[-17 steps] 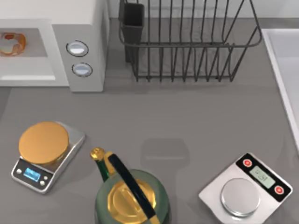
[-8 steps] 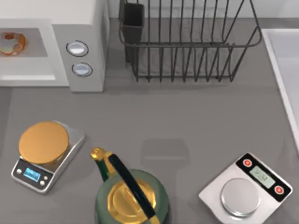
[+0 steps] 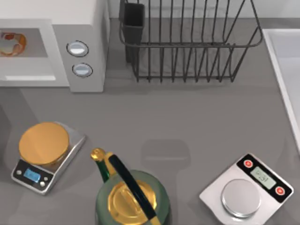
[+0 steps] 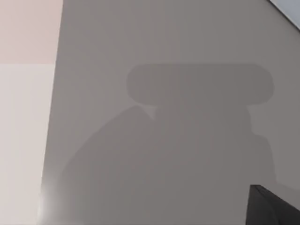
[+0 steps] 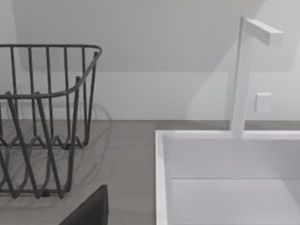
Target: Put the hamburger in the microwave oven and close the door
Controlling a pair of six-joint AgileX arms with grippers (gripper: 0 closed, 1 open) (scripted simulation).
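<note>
orange-tan round hamburger already sits in the white boxy microwave oven's grey cavity; closing its door is left. i cannot tell my hands' state.

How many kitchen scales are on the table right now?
2. A silver scale with a golden disc sits at the table's front left, and a white scale with a silver pan at the front right. The green kettle stands between them.
</note>
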